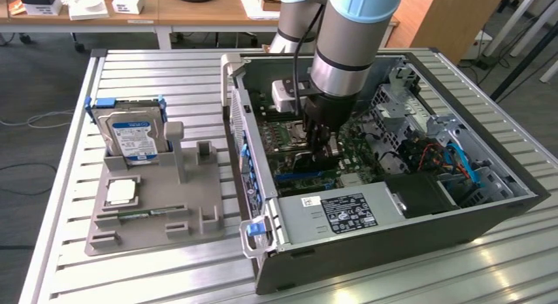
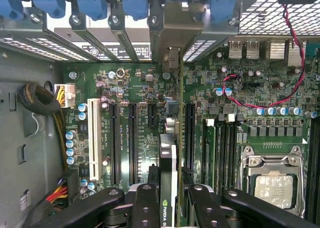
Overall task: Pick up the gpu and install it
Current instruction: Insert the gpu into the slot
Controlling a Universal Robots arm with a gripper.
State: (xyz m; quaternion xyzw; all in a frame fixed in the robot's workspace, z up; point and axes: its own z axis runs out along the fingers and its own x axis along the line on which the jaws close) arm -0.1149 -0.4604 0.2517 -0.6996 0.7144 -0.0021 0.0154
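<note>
Evidently mid-install, the gripper (image 2: 172, 195) clamps the gpu (image 2: 168, 158) edge-on; seating needs its edge squared to the motherboard slots (image 2: 132, 138) beneath it.

The silver-grey tubular arm (image 1: 349, 49), capped by a light-blue joint cover (image 1: 366, 3), is held almost vertical, with its wrist pointed straight down. The black two-fingered pincer (image 1: 321, 150) is carried at its lower end, aimed downward. In the wrist view its black fingers (image 2: 146, 203) are seen closed from both sides on a thin flat dark gpu card (image 2: 168, 158), gripped edge-on between them.
</note>
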